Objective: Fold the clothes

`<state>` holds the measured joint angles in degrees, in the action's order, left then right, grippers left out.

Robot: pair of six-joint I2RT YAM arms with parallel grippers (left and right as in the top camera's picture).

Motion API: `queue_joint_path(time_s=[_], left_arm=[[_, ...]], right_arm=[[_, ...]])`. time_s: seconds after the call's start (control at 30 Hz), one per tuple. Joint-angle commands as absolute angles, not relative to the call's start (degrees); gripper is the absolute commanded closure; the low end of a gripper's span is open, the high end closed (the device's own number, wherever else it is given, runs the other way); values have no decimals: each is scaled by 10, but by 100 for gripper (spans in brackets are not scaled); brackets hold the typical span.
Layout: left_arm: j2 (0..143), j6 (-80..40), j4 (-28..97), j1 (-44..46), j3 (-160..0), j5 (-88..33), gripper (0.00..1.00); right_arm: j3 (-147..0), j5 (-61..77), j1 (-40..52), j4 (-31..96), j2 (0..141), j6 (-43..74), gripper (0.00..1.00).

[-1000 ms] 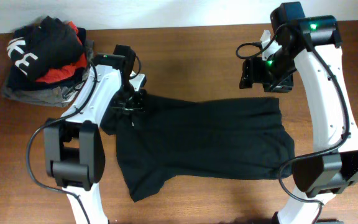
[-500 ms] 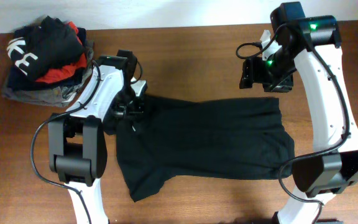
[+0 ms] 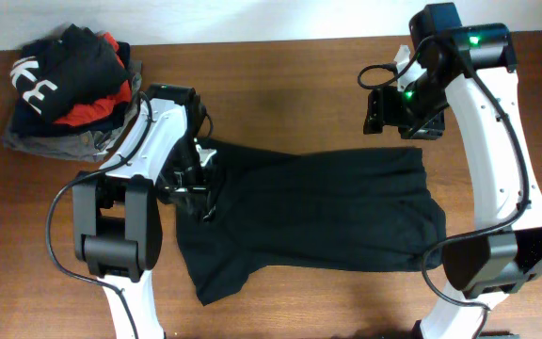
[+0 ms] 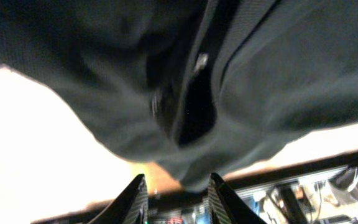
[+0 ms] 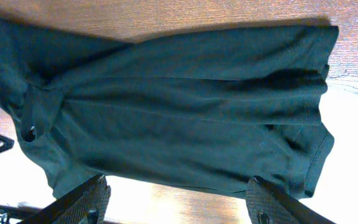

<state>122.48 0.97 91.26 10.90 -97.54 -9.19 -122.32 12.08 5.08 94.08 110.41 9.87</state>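
- The brown wooden worktop (image 3: 280,85) carries everything, and its middle is given over to the folding.
- The large black short-sleeved top of soft fabric (image 3: 318,207) lies spread flat across that middle, between my 2 arms. I judge it is laid wide so each arm can reach an end.
- A pile of folded red, navy, grey and black garments (image 3: 64,89) sits at the far left corner, well apart, probably to keep it out of the way.
- My right gripper (image 5: 176,186) hangs open and empty above the top's far right edge.
- My left gripper (image 4: 176,186) is over the top's far left end, fingers parted, rumpled cloth at the tips, nothing visibly clamped.
- Big white letters show on the pile's black garment; I cannot read them. A pale speck on the top is too blurred to read.
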Motion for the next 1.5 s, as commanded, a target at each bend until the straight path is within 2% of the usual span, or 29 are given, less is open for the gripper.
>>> queue_joint_path(time_s=[0.0, 0.07, 0.2, 0.3, 0.53, 0.67, 0.77, 1.33, 1.47], left_arm=[[1221, 22, 924, 109, -974, -70, 68], [1221, 13, 911, 109, -974, -65, 74], [1221, -11, 846, 108, -974, -80, 75], [1221, -4, 796, 111, -974, -117, 71], [1221, 26, 698, 129, -974, -116, 63], [1221, 69, 666, 134, -974, -143, 35], [1221, 72, 657, 135, -974, -144, 27], [1222, 77, 623, 175, -974, -166, 27], [1226, 74, 618, 175, -974, -167, 33]], right_arm=[[-1220, 135, 52, 941, 1091, 95, 25], [-1220, 136, 52, 941, 1091, 95, 25], [-1220, 135, 53, 941, 1091, 95, 25], [-1220, 135, 52, 941, 1091, 95, 25], [-1220, 133, 52, 940, 1091, 93, 25], [-1220, 133, 52, 936, 1091, 93, 25], [-1220, 131, 52, 936, 1091, 93, 25], [-1220, 131, 52, 932, 1091, 93, 25], [-1220, 129, 52, 937, 1091, 84, 25]])
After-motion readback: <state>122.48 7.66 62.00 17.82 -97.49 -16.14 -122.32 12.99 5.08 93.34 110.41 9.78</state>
